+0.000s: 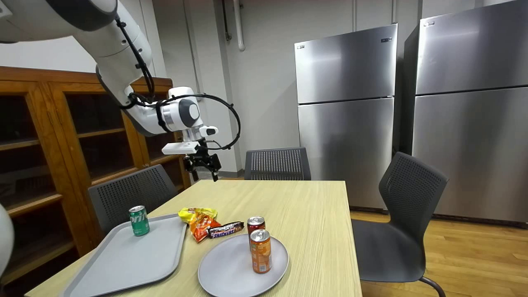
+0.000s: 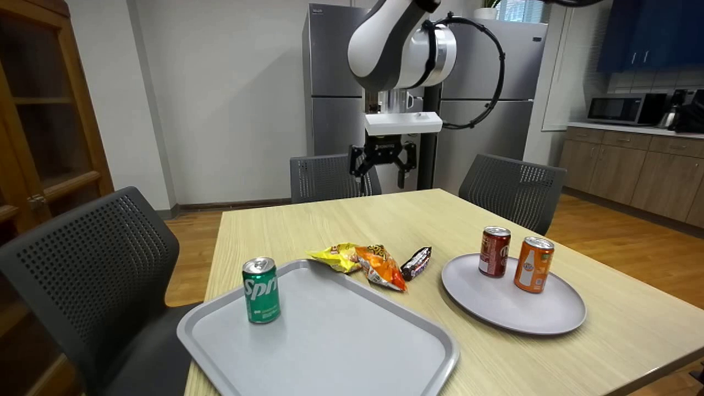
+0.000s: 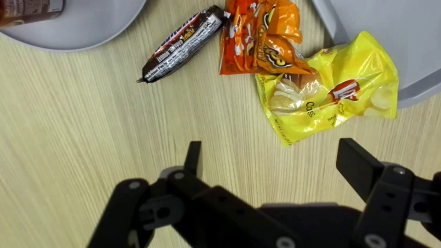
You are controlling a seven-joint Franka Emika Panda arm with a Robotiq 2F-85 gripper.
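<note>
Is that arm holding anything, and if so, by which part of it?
Nothing is held: the pincer is open, with nothing between its fingers, and the yellow Lay's potato chips bag lies apart from it.

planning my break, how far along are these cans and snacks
Looks done: Sprite can on the tray, red can and orange can on the plate. In hand: nothing; the gripper hangs open. Possibly left: Snickers bar, orange bag and yellow bag on the table.

Surface point(image 1: 309, 231) looked wood-grained, matt. Yellow bag point(image 3: 330, 93) and orange bag point(image 3: 256, 41) were glossy, crinkled plastic film; candy bar wrapper point(image 3: 184, 44) shone. Tray point(image 2: 335, 341) appeared smooth, matt plastic. Green can point(image 2: 262, 300) was shiny metal. Pincer point(image 2: 382, 185) looked matt.
</note>
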